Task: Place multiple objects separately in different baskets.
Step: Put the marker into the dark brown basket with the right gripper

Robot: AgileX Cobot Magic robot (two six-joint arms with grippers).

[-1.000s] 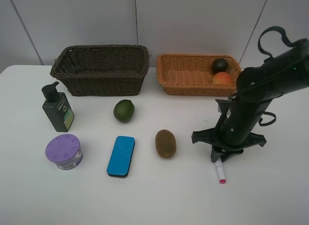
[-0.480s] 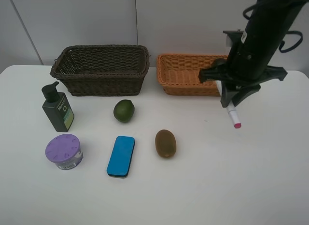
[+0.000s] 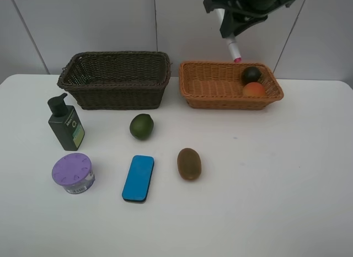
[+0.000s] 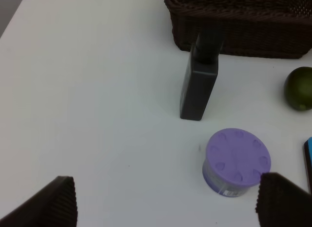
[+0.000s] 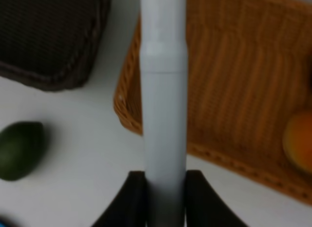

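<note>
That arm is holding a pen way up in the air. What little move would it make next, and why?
Probably a swing left, toward the dark basket. The right gripper holds the marker high above the back of the orange basket, which contains only fruit: a mangosteen and a peach. The marker is not fruit.

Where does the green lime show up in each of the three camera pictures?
High camera: the lime sits in front of the dark basket.
Left wrist camera: the lime is cut by the frame's edge, near the dark basket.
Right wrist camera: the lime lies near the dark basket's front wall.
Shared landmark: the dark basket.
</note>
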